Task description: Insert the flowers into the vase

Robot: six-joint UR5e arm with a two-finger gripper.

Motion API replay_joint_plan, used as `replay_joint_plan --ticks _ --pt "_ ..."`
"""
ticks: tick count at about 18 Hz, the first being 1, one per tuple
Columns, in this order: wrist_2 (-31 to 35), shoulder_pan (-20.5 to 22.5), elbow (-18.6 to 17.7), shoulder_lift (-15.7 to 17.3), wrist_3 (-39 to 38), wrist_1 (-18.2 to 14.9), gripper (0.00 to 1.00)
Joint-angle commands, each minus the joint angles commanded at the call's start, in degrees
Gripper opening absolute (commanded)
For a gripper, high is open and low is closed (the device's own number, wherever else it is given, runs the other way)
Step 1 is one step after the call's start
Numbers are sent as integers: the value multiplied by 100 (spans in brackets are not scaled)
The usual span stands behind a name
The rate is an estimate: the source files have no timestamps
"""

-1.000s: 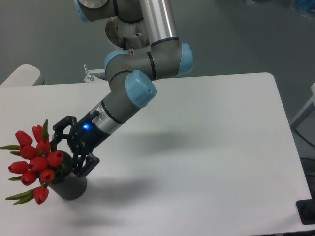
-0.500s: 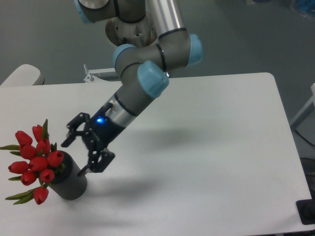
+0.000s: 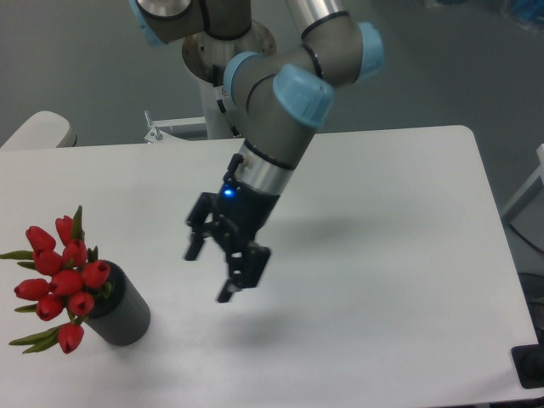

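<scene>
The flowers (image 3: 61, 285) sit in the vase (image 3: 121, 312) at the front left of the table (image 3: 391, 255), red buds leaning out over its left rim. The gripper (image 3: 212, 274) hangs in the air well to the right of them, fingers spread apart and holding nothing, pointing down toward the table. A small blue light shows on the wrist above it.

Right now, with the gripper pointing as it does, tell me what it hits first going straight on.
Probably the bare table. The open gripper points down and slightly left, with nothing under it; the vase and flowers sit well off to its left.
</scene>
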Motion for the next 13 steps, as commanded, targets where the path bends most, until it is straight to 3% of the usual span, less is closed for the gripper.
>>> replay_joint_plan --ticks 3,7,9,13 --pt "748 114 570 -87 9 -491 100" --pt "1224 132 1538 -404 236 -1554 100" --pt "1435 158 1732 -448 701 -1924 100" --pt "1612 272 1830 -440 949 -2233 100"
